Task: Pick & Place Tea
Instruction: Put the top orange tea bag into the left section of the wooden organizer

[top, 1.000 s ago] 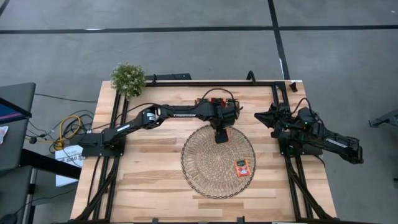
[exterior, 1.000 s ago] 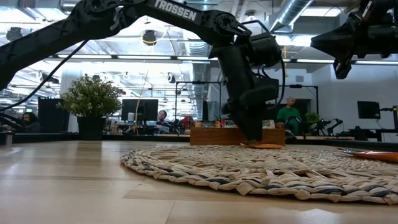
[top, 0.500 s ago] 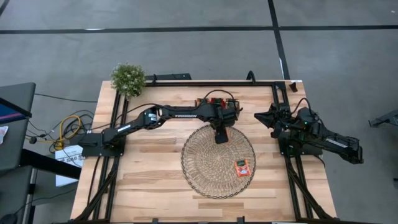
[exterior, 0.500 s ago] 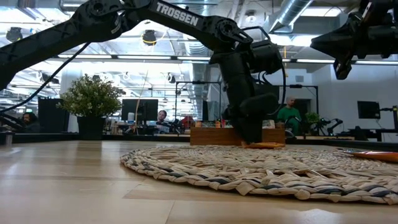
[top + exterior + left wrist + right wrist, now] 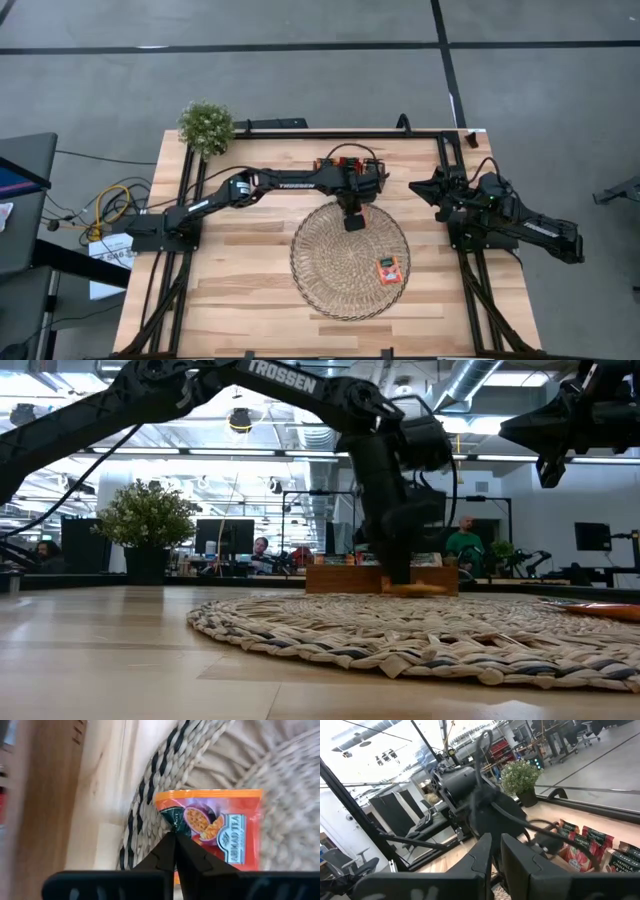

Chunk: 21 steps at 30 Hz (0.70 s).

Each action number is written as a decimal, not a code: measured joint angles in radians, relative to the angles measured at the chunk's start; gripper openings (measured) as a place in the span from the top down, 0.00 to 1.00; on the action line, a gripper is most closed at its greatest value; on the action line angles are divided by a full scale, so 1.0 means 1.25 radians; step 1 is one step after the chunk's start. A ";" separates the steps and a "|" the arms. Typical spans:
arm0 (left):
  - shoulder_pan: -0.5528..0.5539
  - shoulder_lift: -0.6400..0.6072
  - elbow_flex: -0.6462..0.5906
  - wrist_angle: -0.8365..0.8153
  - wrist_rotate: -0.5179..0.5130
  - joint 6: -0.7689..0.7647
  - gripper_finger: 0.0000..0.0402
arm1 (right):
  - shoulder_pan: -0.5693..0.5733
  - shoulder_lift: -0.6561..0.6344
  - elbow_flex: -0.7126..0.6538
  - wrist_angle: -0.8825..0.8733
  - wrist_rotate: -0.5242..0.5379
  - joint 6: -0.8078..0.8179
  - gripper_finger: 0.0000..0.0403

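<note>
1. Left tool (image 5: pixel 175 837) is closed, pinching the near edge of a tea sachet (image 5: pixel 220 827) lying on the mat (image 5: pixel 340 270) rim nearest the tray (image 5: pixel 350 163).
2. Sachet looks light, thin, floppy, slick foil; an edge pinch suits it.
3. Right tool (image 5: pixel 495 842) is parked off the mat, fingers nearly shut, holding nothing.

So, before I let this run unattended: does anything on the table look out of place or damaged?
Nothing stands out. One tea sachet lies flat on the woven mat; the left gripper is shut at the mat's far edge by another sachet.

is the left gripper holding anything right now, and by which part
The left gripper has shut on the edge of an orange tea sachet lying at the woven mat's rim. The right gripper holds nothing.
</note>
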 joint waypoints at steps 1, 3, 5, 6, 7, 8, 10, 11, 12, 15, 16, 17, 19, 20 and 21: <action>0.000 -0.010 0.000 -0.007 0.000 0.000 1.00 | 0.000 0.000 0.000 -0.001 0.000 -0.001 0.92; -0.001 -0.037 0.000 -0.020 0.000 -0.001 1.00 | 0.000 0.000 0.000 0.000 0.000 -0.003 0.92; -0.003 -0.067 0.000 -0.031 -0.013 -0.001 1.00 | 0.000 0.000 0.000 0.000 0.000 -0.005 0.92; -0.003 -0.085 0.001 -0.034 -0.025 -0.001 1.00 | 0.000 0.000 0.000 0.000 0.000 -0.005 0.92; -0.004 -0.101 0.001 -0.040 -0.043 0.001 1.00 | 0.000 0.000 0.000 0.000 0.000 -0.005 0.92; -0.006 -0.120 0.001 -0.045 -0.065 0.004 1.00 | 0.000 0.000 0.000 0.000 0.000 -0.005 0.92; -0.009 -0.158 0.001 -0.050 -0.122 0.022 1.00 | 0.000 0.000 0.000 0.000 0.000 -0.005 0.92; -0.012 -0.179 0.001 -0.058 -0.161 0.034 1.00 | 0.000 0.000 0.000 0.000 0.000 -0.005 0.92; -0.014 -0.194 0.002 -0.069 -0.201 0.049 1.00 | 0.000 0.000 0.000 0.000 0.000 -0.005 0.92; -0.014 -0.229 0.003 -0.100 -0.326 0.098 1.00 | 0.000 0.000 0.000 0.001 0.000 -0.005 0.92; -0.014 -0.235 0.003 -0.111 -0.358 0.111 1.00 | 0.000 0.000 0.000 0.001 0.000 -0.005 0.92; -0.013 -0.237 0.003 -0.121 -0.385 0.125 1.00 | 0.000 0.000 0.000 0.000 0.000 -0.005 0.92; -0.013 -0.237 0.003 -0.142 -0.439 0.159 1.00 | 0.000 0.000 0.000 0.001 0.000 -0.005 0.92; -0.013 -0.237 0.002 -0.157 -0.470 0.175 1.00 | 0.000 0.000 0.000 0.001 0.000 -0.005 0.92; -0.013 -0.237 0.002 -0.173 -0.496 0.186 1.00 | 0.000 0.000 0.000 0.001 0.000 -0.005 0.92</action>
